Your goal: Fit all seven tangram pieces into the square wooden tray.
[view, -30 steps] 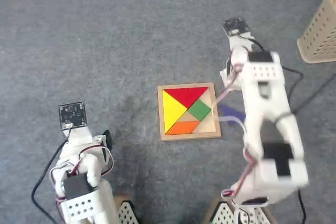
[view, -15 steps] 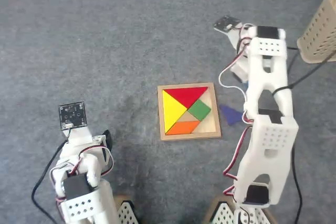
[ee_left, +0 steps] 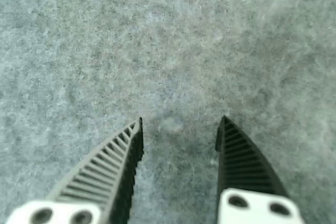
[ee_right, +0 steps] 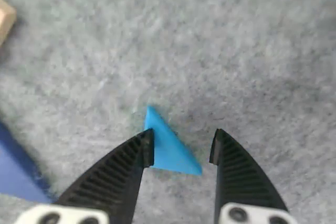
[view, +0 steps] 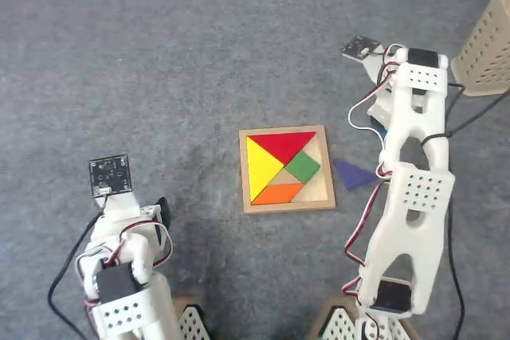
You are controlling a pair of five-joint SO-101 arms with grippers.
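**Squaring up on the light blue triangle before the pinch**

The right gripper [ee_right: 184,135] hangs low over the grey surface [view: 159,77] with its jaws set moderately wide. The light blue triangle [ee_right: 167,153] lies flat between them. The piece is not centred in the gap. One short edge sits right against one finger [ee_right: 137,153], and a strip of bare surface separates its slanted long edge from the other finger [ee_right: 224,153].

The step in hand looks like the grasp of this piece. To do it well, the right gripper likely needs a small sideways shift toward the crowded finger so the triangle sits mid-gap. It should then drop straight until the tips reach the surface, since the piece is thin. The slanted edge may slip under pressure, so a slight wrist turn to put the fingers on more parallel faces would help. A slow close would help too.

The dark blue piece [view: 355,173] lies off to one side of the right gripper, and the tray [view: 245,173] is farther out beyond it. The tray already holds yellow [view: 261,166], red [view: 283,147], green [view: 304,166] and orange [view: 279,193] pieces.

The left gripper [ee_left: 179,127] is spread open over bare surface, well away from the work.
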